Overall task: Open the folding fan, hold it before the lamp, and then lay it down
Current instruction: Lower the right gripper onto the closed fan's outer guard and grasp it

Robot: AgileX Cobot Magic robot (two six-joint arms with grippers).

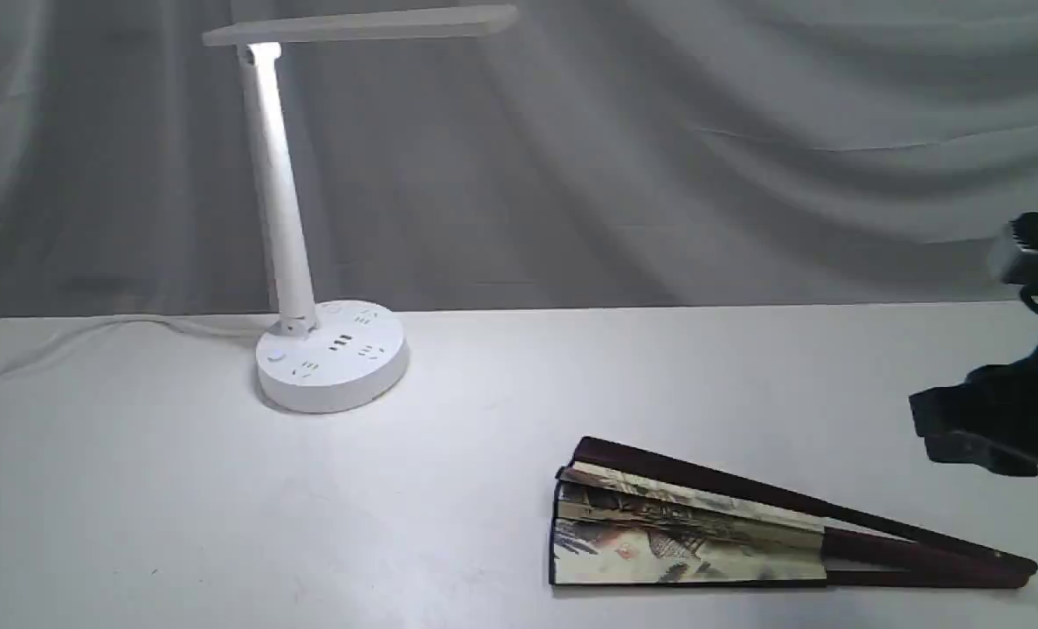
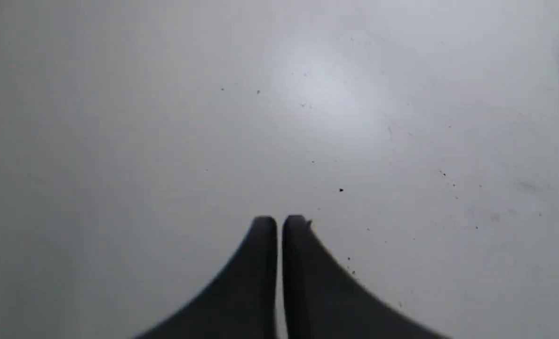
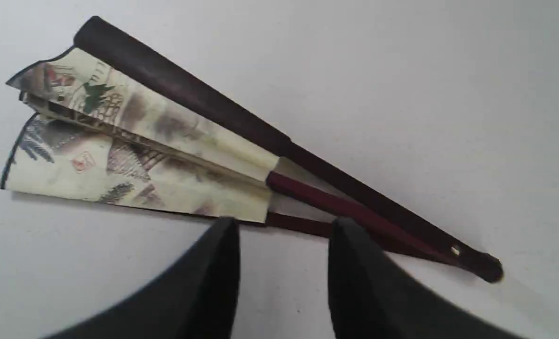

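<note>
The folding fan (image 1: 702,533) lies on the white table at the front right, spread only a little, its painted cream pleats toward the left and its maroon ribs meeting at a pivot on the right. In the right wrist view the fan (image 3: 166,141) lies just beyond my right gripper (image 3: 283,228), which is open and empty, its fingertips near the lowest rib. From the exterior view the dark right gripper (image 1: 999,419) shows, at the right edge. My left gripper (image 2: 279,221) is shut on nothing over bare table. The lamp (image 1: 309,218) stands lit at the back left.
The lamp's round base (image 1: 331,354) carries sockets, and its white cord (image 1: 91,336) runs off to the left along the table's back edge. A grey draped cloth (image 1: 659,157) hangs behind the table.
</note>
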